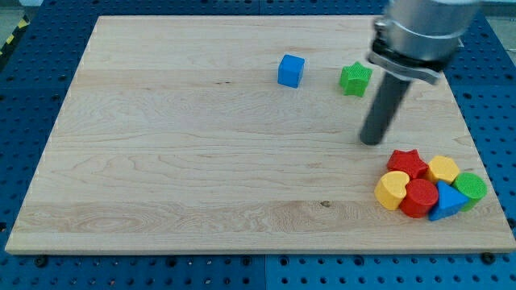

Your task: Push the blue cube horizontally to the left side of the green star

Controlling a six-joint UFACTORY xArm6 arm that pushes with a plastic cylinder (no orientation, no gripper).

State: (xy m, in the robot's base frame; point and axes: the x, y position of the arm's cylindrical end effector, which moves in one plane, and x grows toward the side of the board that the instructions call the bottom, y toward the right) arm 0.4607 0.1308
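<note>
Plainly, my tip (372, 142) holds nothing and touches no block. Up and to its left sits one blue cube (291, 70), already left of the one green star (355, 79). It looks light, rigid, apt to slide; push a flat face squarely. Lower right: perhaps six clustered blocks (427, 188).

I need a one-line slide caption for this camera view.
Blue cube sits left of the green star; my tip is moving, lower right of the star.
</note>
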